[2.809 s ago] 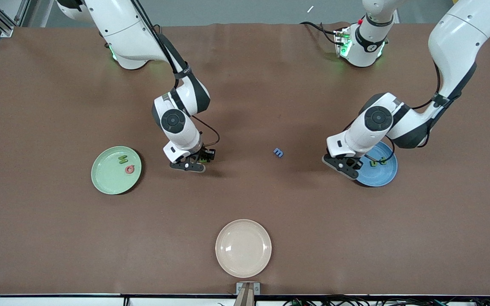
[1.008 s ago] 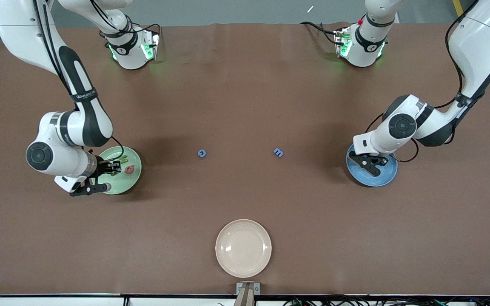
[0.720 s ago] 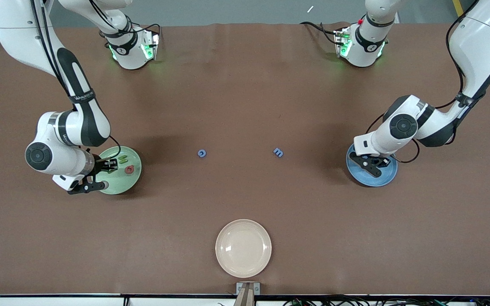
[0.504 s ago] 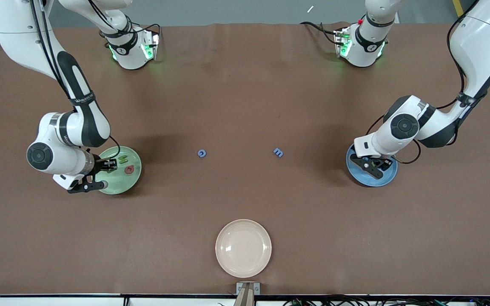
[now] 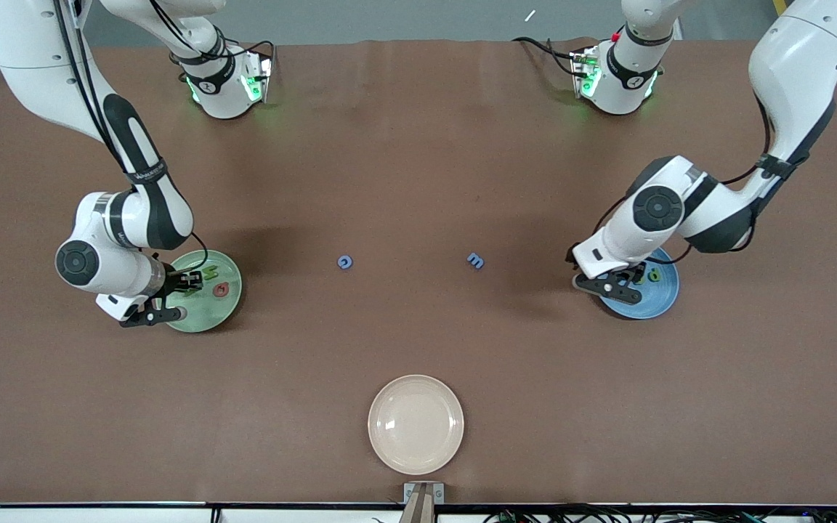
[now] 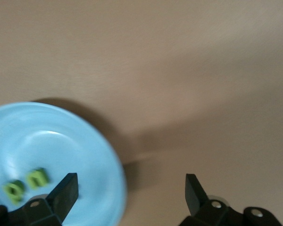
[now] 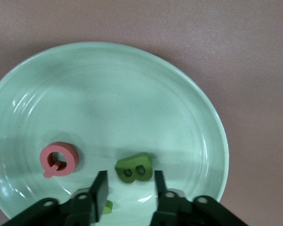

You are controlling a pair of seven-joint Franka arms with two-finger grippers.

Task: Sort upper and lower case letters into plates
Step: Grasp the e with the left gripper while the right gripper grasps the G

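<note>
The mint green plate (image 5: 204, 312) lies toward the right arm's end of the table. It holds a pink Q (image 7: 59, 158), a green B (image 7: 134, 168) and another green letter (image 7: 105, 205) partly hidden by a finger. My right gripper (image 7: 130, 181) is open low over this plate (image 7: 108, 94), and the B lies loose just off its fingertips. The blue plate (image 5: 651, 301) lies toward the left arm's end and holds two green letters (image 6: 37, 178). My left gripper (image 6: 130, 195) is open and empty over that plate's rim (image 6: 115, 160). Two small blue letters, a curved one (image 5: 345, 262) and an m (image 5: 475, 261), lie on the table between the plates.
A cream-white plate (image 5: 415, 424) lies empty near the front edge, midway along the table. The brown table top (image 5: 418, 160) stretches bare between the arm bases at the back.
My right gripper went from the table's middle to the green plate, and a green B now lies there. My left gripper has shifted from over the blue plate to its rim toward the table's middle.
</note>
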